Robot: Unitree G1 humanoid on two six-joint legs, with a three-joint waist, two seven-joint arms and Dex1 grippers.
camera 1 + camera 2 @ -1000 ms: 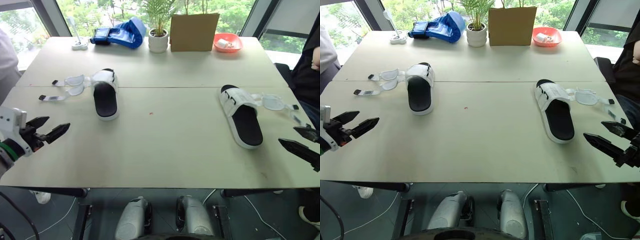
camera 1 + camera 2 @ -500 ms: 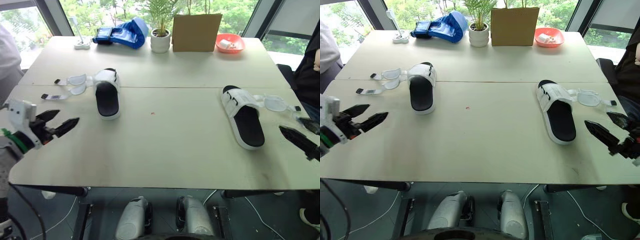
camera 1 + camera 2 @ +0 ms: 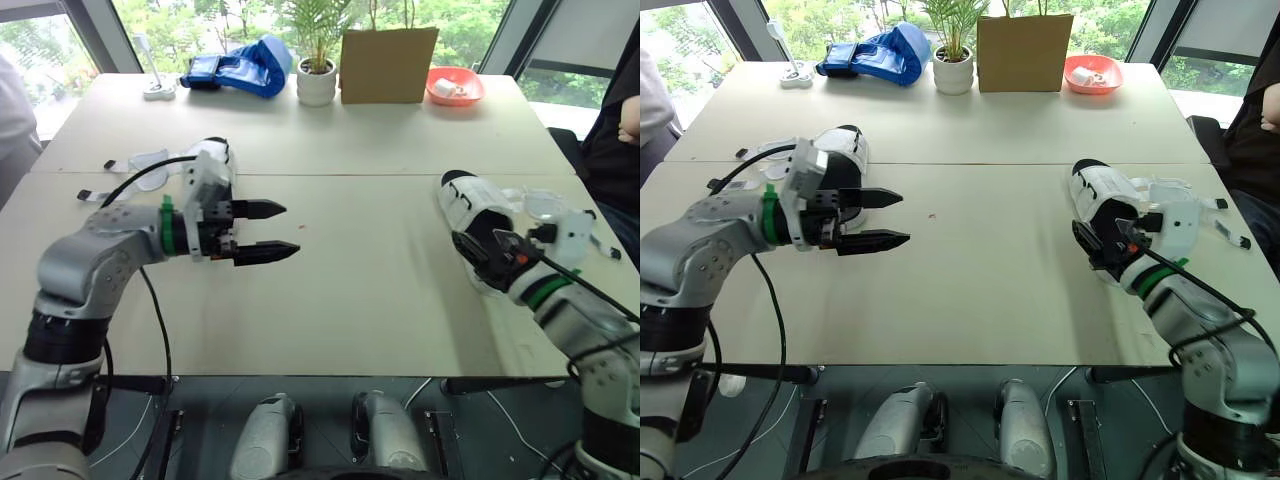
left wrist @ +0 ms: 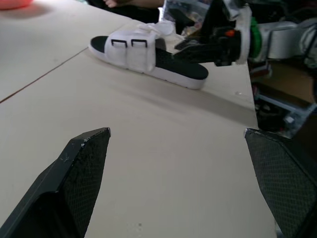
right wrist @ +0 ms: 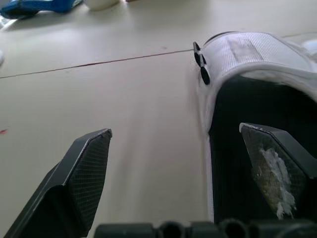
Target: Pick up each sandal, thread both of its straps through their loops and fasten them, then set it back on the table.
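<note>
While it hangs above the middle of the table (image 3: 380, 300) with its fingers pointing toward 3 o'clock, the left gripper (image 3: 278, 229) is spread wide and grips nothing. The right gripper (image 3: 466, 250), at 3 o'clock on the table, is also spread wide. One finger is over the black footbed of the right sandal (image 3: 468, 197), the other over bare tabletop; contact cannot be judged. That sandal lies flat, its clear straps (image 3: 545, 205) trailing unfastened toward 3 o'clock. The left sandal (image 3: 212, 150) lies at 10 o'clock, partly behind the left arm, its loose straps (image 3: 146, 160) toward 9 o'clock.
</note>
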